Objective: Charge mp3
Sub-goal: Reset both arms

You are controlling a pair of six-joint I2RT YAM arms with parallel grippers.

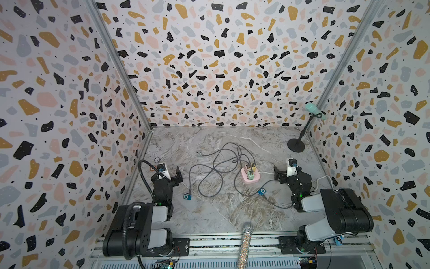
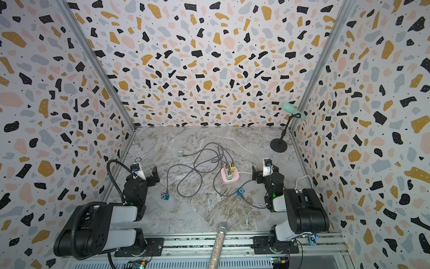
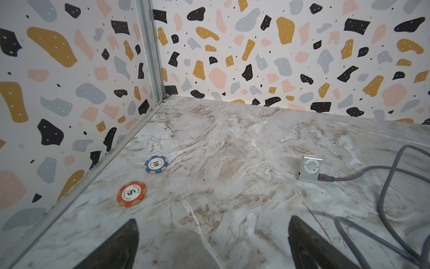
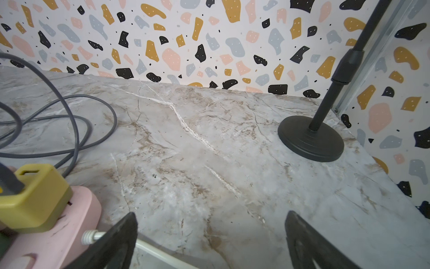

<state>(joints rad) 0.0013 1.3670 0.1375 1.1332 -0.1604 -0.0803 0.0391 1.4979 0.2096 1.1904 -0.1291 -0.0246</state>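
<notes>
top views: both arms sit low near their bases on the grey marble-look worktop (image 1: 209, 216). left claw (image 1: 175, 174) and right claw (image 1: 278, 173) are spread wide, nothing in either. three players are out: small square silver mp3 player (image 1: 199, 153) far-centre, small square blue mp3 player by the left arm (image 1: 187, 196), blue mp3 player by the right arm (image 1: 262, 191). thin grey cables (image 1: 209, 172) run toward the pink power strip (image 1: 252, 179) (blue players' plugs seated or not: can't tell). both blue ones lie inboard of and behind the claw tips, toward the bases.

left wrist: left claw (image 3: 214, 219) wide, empty. silver mp3 player (image 3: 310, 167) lies ahead, offset toward the right arm; its plugged lead exits that way. left arm is nearer.

right wrist: right claw (image 4: 210, 213) wide, empty. no player visible, only the strip (image 4: 86, 205) and a mustard-yellow charger block (image 4: 35, 193).
</notes>
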